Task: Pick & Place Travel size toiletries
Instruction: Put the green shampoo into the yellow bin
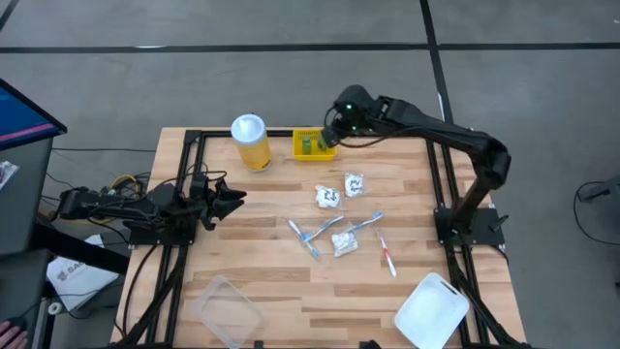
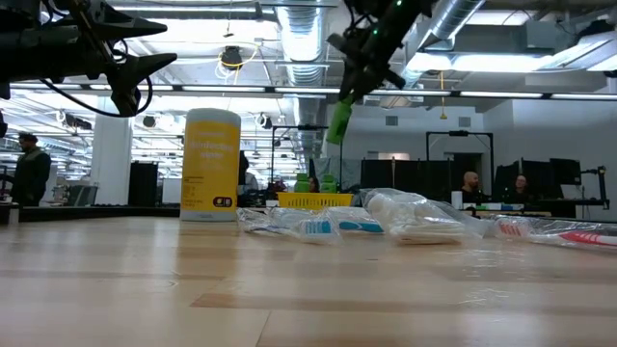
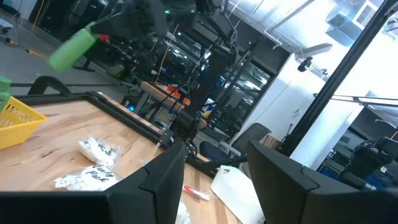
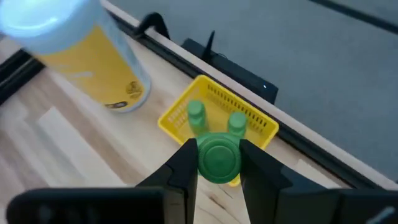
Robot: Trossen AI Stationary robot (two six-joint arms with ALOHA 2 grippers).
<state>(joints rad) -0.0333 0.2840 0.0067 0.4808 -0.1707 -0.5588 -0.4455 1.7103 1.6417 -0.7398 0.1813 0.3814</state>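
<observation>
The surface is a table (image 1: 262, 257) of pale wooden planks with a black metal frame along its sides, standing on a grey floor. At its left edge the left gripper (image 1: 229, 199) waits well above the wood, its two dark fingers (image 3: 163, 177) spread with nothing between them. Near the front left corner lies a clear plastic lid (image 1: 225, 306).

Toward the back stands a tall yellow jar (image 1: 251, 142) with a white lid, and just beside it, to the right, a small yellow basket (image 1: 312, 145) already holding two green bottles (image 4: 196, 115). The right gripper (image 1: 332, 133) hangs above that basket, pinching a third green bottle (image 4: 218, 157) by its top end; in the low view this bottle (image 2: 338, 121) is well clear of the table, tilted under the fingers.

In the middle of the table lie two crinkled white packets (image 1: 330, 197) with dark print, close together. In front of them are two blue-white toothbrushes (image 1: 312, 236) in clear wrap, a third white packet (image 1: 345, 244) touching them, and to the right a red-white toothbrush (image 1: 387, 256). A white tray (image 1: 432, 312) sits at the front right corner.

Across the table the low view shows an open hall with ceiling ducts, strip lights and black racks; a person (image 2: 33, 169) stands far left, and others (image 2: 469, 185) sit at desks on the right.
</observation>
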